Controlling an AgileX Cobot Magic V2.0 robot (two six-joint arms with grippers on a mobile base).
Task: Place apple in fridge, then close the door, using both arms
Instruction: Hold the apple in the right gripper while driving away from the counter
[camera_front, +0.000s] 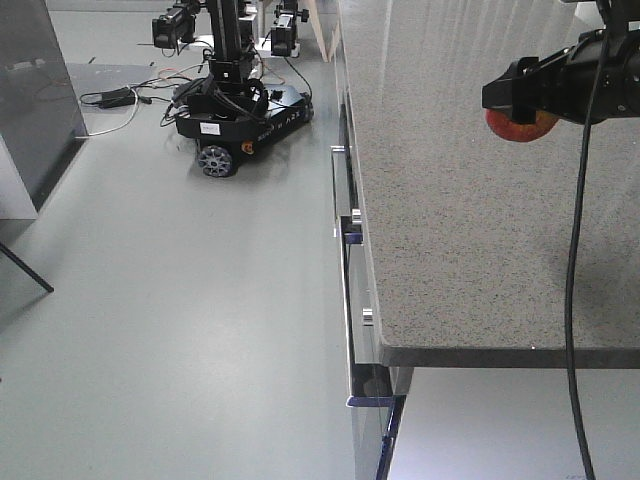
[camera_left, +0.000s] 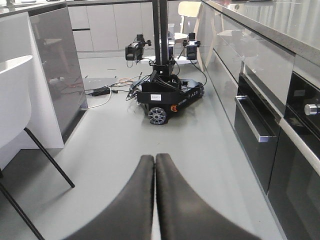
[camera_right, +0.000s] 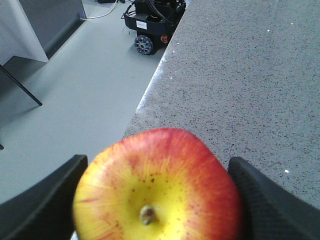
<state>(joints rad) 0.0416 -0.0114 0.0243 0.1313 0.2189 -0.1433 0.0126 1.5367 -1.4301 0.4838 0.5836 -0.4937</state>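
Apple (camera_right: 160, 195): smooth, waxy skin, slight gloss. Pads (camera_right: 275, 200) of right gripper (camera_right: 157, 200), at its 3 and 9 o'clock: matt black, finely grained. Countertop (camera_right: 240, 75): speckled grey stone, polished. Floor (camera_front: 180, 300): smooth, faint sheen. Cabinet fronts (camera_left: 260, 57): glossy, reflective. Appliance handle (camera_left: 252, 120): brushed metal.

- countertop (camera_front: 470, 200): mid-grey stone, finely speckled all over with black and white flecks; darker grey front edge.
- apple (camera_right: 157, 190), above the countertop: yellow around the stem dimple, streaking outward into red; small brown specks; brownish stem.
- right gripper (camera_front: 525, 100), over the countertop: matt black.
- cable (camera_front: 575, 300), hanging across the countertop: black.
- floor (camera_front: 180, 300), left of the countertop: plain pale grey-green.
- mobile base (camera_front: 240, 115), on the floor left of the countertop's far end: black, with a grey wheel, a white label and a small orange-red dot.
- left gripper (camera_left: 155, 200): black.
- oven fronts (camera_left: 295, 165), under the countertop: glossy black, silver handle.
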